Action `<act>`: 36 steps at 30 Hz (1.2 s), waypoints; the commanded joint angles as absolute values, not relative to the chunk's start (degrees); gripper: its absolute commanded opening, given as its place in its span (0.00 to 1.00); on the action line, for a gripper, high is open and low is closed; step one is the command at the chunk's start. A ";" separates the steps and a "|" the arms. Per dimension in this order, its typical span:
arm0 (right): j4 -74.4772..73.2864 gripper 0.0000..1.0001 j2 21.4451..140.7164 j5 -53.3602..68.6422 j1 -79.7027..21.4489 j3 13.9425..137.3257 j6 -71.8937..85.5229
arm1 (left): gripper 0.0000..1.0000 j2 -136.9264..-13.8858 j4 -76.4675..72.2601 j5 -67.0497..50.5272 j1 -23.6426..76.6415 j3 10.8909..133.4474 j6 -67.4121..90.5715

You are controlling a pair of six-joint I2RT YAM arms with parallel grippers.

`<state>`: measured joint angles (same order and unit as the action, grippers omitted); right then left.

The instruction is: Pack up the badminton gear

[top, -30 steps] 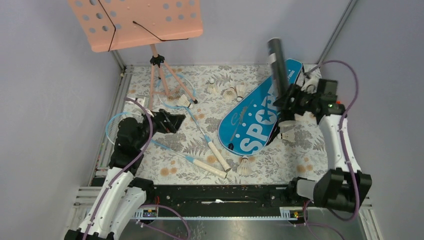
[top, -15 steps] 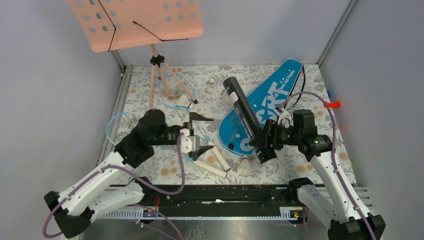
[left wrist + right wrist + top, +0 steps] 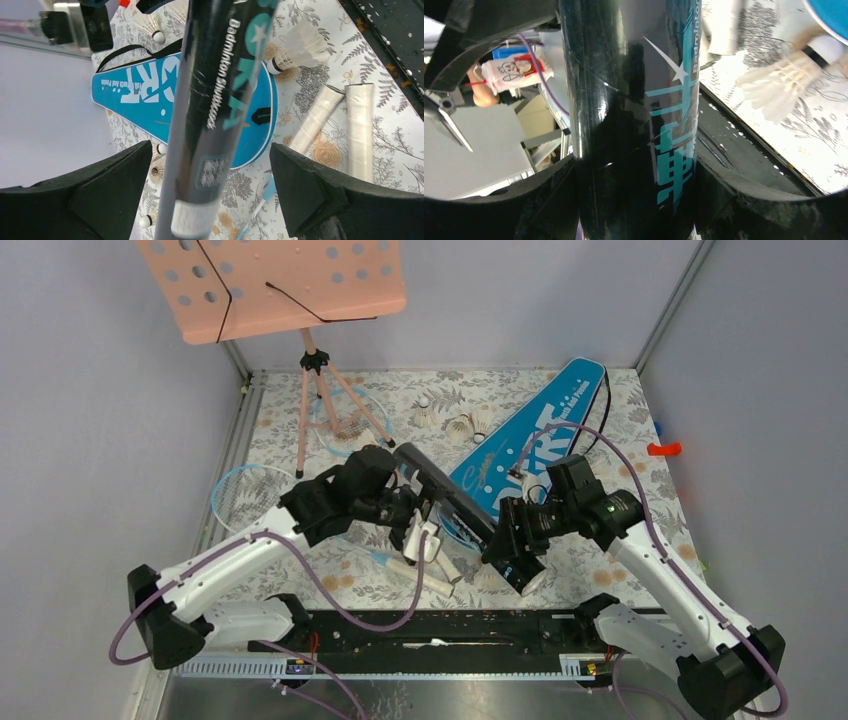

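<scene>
dark tube [image 3: 447,492] clamped in right pincer [image 3: 512,552], long axis slanting up-left; free end sits inside left pincer [image 3: 210,155], jaws wide apart, not touching.

Right gripper [image 3: 512,543] is swinging the dark cylindrical shuttlecock tube [image 3: 450,498] from back-right toward centre; left gripper [image 3: 210,150] is moving in, wide jaws now straddling it.

The tube [image 3: 447,495] bars the middle; open mat [image 3: 632,405] lies right of the bag [image 3: 560,410].
</scene>
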<state>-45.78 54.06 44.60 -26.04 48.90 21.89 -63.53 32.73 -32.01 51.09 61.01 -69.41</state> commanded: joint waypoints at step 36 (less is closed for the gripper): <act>-37.23 0.99 24.60 20.07 -33.83 57.46 16.39 | 0.31 -65.52 7.25 14.95 65.98 46.08 -24.04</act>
<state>-42.52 24.64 18.59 -33.80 61.82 17.28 -69.25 10.11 6.07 64.07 49.80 -33.36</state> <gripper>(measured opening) 0.993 0.681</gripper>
